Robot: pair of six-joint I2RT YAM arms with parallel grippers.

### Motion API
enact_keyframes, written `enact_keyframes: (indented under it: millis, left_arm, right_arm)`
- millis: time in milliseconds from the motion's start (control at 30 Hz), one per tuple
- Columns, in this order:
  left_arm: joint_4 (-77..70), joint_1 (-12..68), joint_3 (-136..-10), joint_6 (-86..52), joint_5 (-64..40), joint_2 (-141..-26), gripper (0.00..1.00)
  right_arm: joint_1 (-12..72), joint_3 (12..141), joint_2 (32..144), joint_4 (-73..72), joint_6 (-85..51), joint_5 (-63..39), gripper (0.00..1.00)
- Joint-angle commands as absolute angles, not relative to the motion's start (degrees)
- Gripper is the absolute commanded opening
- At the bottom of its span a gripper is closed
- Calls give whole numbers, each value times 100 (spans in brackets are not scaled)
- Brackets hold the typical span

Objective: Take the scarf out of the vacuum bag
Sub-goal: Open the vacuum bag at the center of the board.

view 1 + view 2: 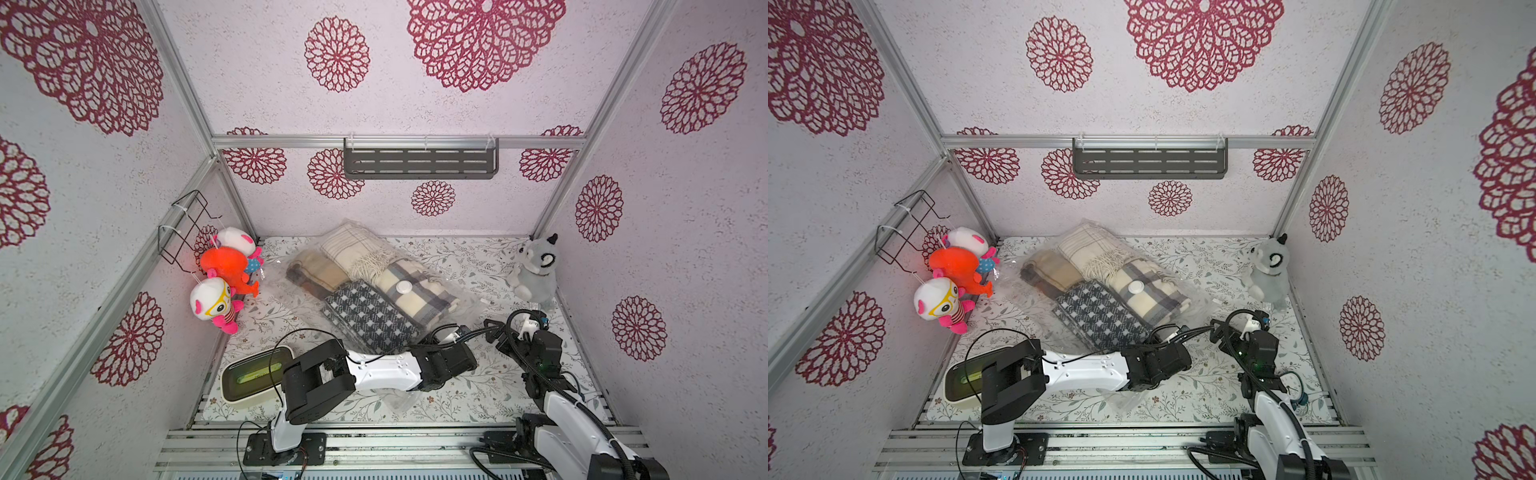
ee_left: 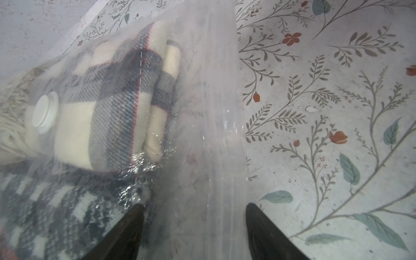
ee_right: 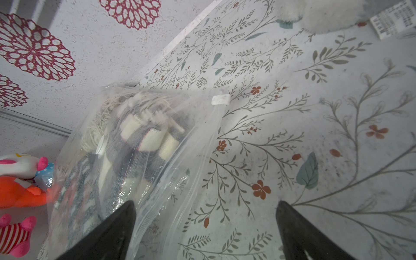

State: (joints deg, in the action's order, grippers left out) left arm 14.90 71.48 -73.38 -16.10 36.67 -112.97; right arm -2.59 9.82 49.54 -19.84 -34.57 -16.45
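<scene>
While left gripper and right gripper gape, one vacuum bag holds four scarves.

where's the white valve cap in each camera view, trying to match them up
Top view: valve cap near mid-frame, on the face of the vacuum bag.
Top view: same place on the bag, slightly further left in frame.
Left wrist: close and large, facing the camera.
Right wrist: small, seen edge-on.
Shared landmark: the cream and grey plaid scarf directly under the cap, visible in all four.
</scene>
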Motion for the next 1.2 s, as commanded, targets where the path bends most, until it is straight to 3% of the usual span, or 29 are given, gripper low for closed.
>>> enact_keyframes:
  millis: [0, 133, 267, 433, 633, 933, 1167]
  left_arm:
    - [1685, 7156, -7479, -1632, 3744, -11584, 73]
    - [1658, 7166, -7435, -1679, 3707, -11667, 74]
    - [1635, 7165, -7436, -1670, 3938, -11720, 63]
    - [1612, 7169, -7479, -1678, 3861, -11835, 57]
    - [1525, 7147, -7393, -1642, 4199, -11654, 0]
    - [1299, 7076, -6944, -1762, 4339, -10230, 0]
    - [1191, 6979, -6871, -1840, 4321, -9896, 0]
  right_arm:
    - [-290, 1003, 4966, -2215, -3506, -1700, 98]
    - [-290, 1015, 4956, -2219, -3490, -1694, 98]
    - [-290, 1010, 4965, -2224, -3499, -1670, 98]
    - [-290, 994, 4934, -2230, -3503, -1687, 98]
    - [-290, 958, 4898, -2246, -3507, -1756, 98]
    - [-80, 844, 4834, -2402, -3632, -2215, 90]
    - [1768, 934, 4948, -2876, -3862, -1565, 86]
